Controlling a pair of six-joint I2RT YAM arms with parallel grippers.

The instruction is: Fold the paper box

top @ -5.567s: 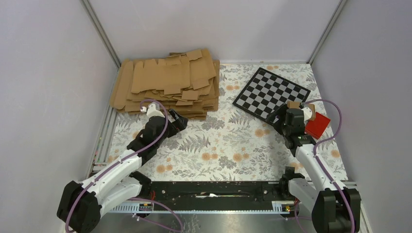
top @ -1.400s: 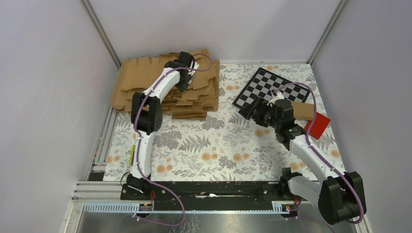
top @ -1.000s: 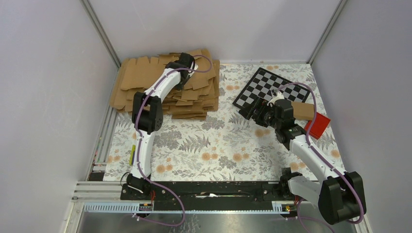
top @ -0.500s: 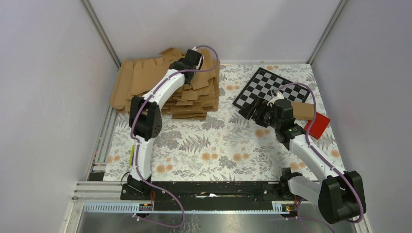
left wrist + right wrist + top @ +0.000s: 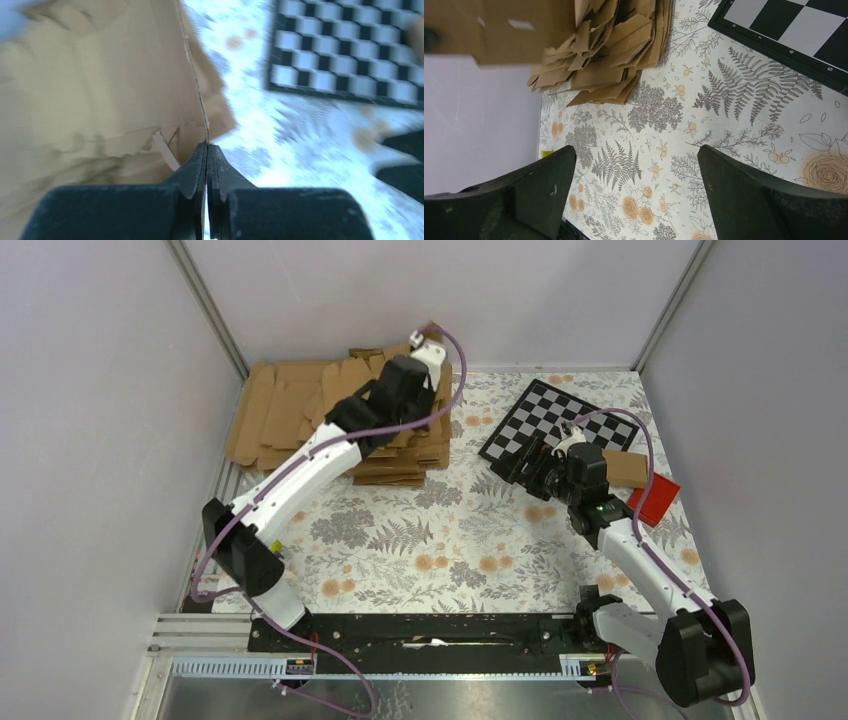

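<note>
Brown cardboard blank, the paper box (image 5: pixel 100 75), is pinched by its thin edge in the left gripper (image 5: pixel 206 150), jaws pressed together on the sheet. It is raised just over the thick stack of card sheets (image 5: pixel 290 420) at the far left. The step looks like picking up one blank; folding is not begun. Idle, the right gripper (image 5: pixel 635 155) hangs with jaws wide apart and holds nothing, over the floral cloth (image 5: pixel 450 530) near the checkerboard (image 5: pixel 560 430). The next move likely calls for carrying the blank to bare cloth between the arms and laying it flat so a crease can be pressed. The card is matte, thin and tabbed with scored creases. The checkerboard is flat and rigid-looking, and the cloth is printed with ferns and flowers.
</note>
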